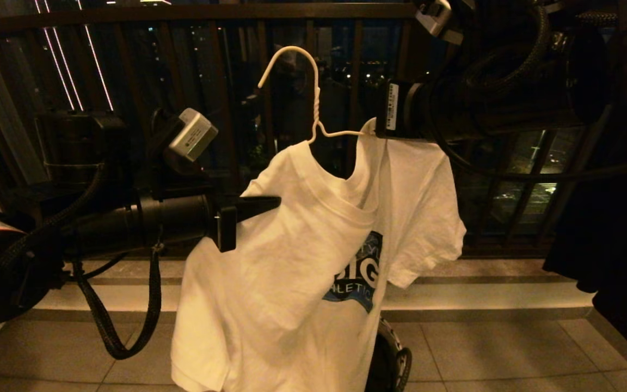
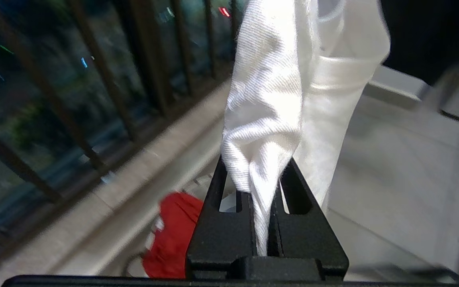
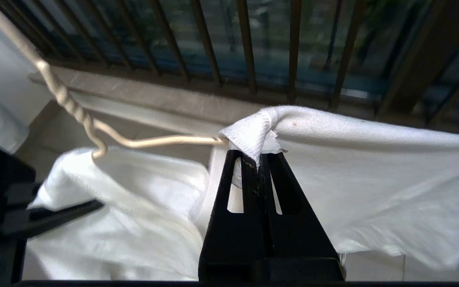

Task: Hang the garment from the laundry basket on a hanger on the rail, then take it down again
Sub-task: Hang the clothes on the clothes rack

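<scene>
The right gripper (image 3: pixel 262 159) pinches the white printed T-shirt (image 1: pixel 302 245) and thin white wire hanger (image 1: pixel 313 98) at one shoulder; the left gripper (image 2: pixel 264 191) clamps the other shoulder's cloth. The shirt is on the hanger, held in mid-air; the hook is on no rail, so hanging seems left.

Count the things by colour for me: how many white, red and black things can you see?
White: 2, the T-shirt and the hanger
Red: 1, the cloth
Black: 2, the left end effector and the right end effector
Total: 5
</scene>
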Motion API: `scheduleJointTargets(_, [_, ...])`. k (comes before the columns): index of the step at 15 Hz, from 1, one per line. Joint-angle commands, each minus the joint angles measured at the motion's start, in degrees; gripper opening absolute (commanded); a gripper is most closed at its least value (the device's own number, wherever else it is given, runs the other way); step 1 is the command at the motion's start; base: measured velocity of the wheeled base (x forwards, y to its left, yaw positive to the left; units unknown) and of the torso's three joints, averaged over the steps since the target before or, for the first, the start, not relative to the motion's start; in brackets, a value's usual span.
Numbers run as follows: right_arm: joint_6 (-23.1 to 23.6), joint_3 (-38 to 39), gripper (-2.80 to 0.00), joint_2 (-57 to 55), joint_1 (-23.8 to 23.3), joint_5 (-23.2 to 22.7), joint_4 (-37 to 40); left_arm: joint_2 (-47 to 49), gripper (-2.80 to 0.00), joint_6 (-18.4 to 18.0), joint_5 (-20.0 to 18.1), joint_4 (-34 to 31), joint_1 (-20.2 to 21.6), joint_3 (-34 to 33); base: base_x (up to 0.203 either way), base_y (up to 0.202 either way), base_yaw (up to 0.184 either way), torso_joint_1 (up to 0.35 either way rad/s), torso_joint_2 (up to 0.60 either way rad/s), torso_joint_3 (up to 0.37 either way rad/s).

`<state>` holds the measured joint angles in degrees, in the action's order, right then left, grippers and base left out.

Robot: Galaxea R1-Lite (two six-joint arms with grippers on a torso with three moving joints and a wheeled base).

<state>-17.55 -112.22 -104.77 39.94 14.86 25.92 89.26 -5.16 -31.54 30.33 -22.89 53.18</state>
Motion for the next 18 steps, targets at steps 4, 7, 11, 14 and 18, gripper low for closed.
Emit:
scheduleJointTargets(4, [3.87,-0.09,-2.8,-2.19,2.91,8.09,-2.31,0.07,-2.8,0.15,3.5,10.61,-2.8,-7.87,0.0,0.0,0.0,0.0,0.0,0.0])
scheduleJointTargets(7, [4.01,-0.02,-2.8,-1.84,3.24,10.47,-3.42,2.86,-2.8,-0.26,11.63,17.2,-4.8,-8.09,0.0,0.0,0.0,0.0,0.0,0.0])
scheduleJointTargets(11, [4.02,-0.02,-2.8,-1.67,5.66,10.72,-4.56,6.97,-2.8,-0.38,17.65,22.84,-7.33,-7.3,0.0,0.0,0.0,0.0,0.0,0.0])
scheduleJointTargets(14, [4.77,-0.02,-2.8,-1.97,7.1,10.87,-6.01,7.43,-2.8,0.0,19.34,22.95,-10.5,-7.75,0.0,0.0,0.0,0.0,0.0,0.0])
scheduleJointTargets(18, [4.8,-0.02,-2.8,-2.98,8.13,11.77,-6.06,8.12,-2.8,0.15,22.4,25.62,-11.74,-7.57,0.0,0.0,0.0,0.0,0.0,0.0])
